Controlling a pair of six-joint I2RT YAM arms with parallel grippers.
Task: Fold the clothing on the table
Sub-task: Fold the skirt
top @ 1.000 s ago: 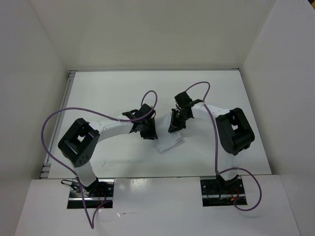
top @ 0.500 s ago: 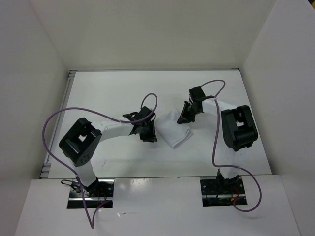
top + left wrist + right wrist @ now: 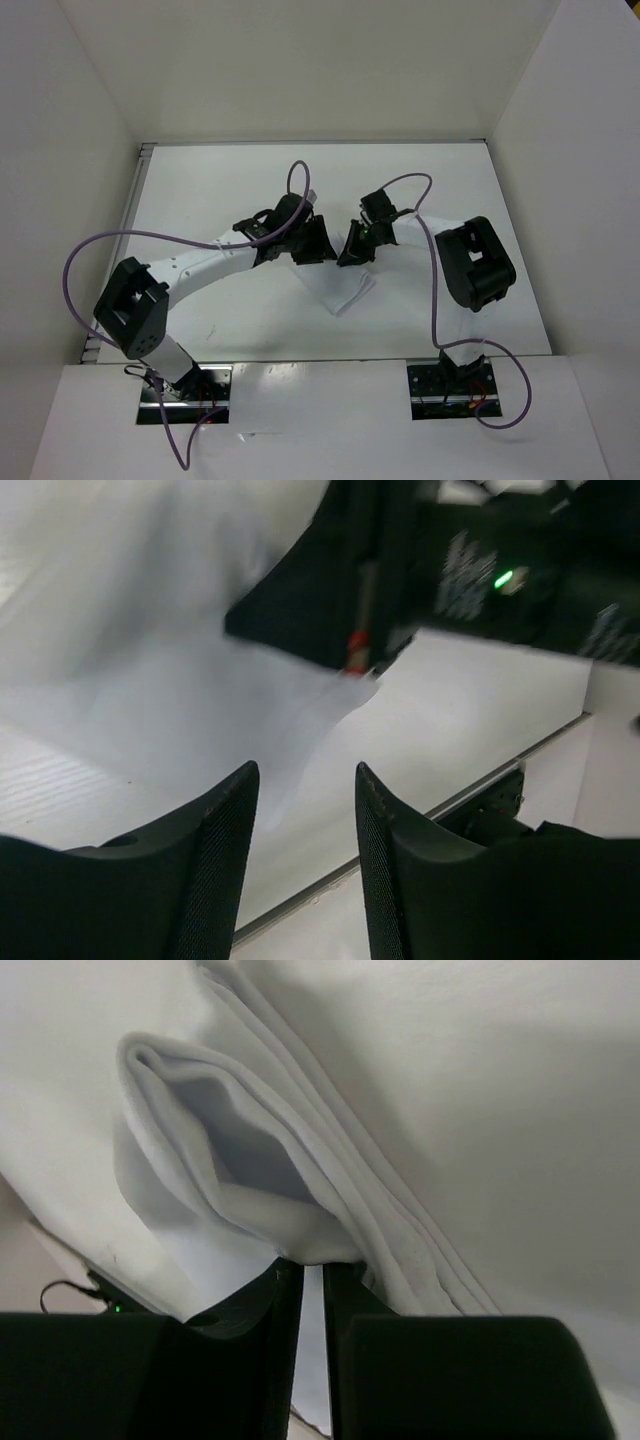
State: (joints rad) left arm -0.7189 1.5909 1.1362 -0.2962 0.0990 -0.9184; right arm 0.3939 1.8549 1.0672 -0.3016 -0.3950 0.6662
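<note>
1. Mid-worktop (image 3: 230, 310), between the two arms: the clothing (image 3: 347, 288), small, white, partly doubled over, lower part resting on the surface.
2. Right tool (image 3: 312, 1272): nearly together, clamped on a layered fold at the upper edge of the clothing, fabric bulging into a loose pocket just beyond the fingertips.
3. Left tool (image 3: 303, 780): spread apart, nothing between the fingers, poised just beside the right one and facing a free corner of the clothing.
4. Judged as mid-fold, with a second grip on that corner likely needed.
5. Risk one: closing too near the right tool and knocking it, given how close together both sit.
6. Risk two: catching a single thin layer, or none, and dragging the stack open again.
7. Risk three: pulling against the right-hand pinch and slipping the fold free, the fabric looking soft and thin on a glossy surface.
</note>
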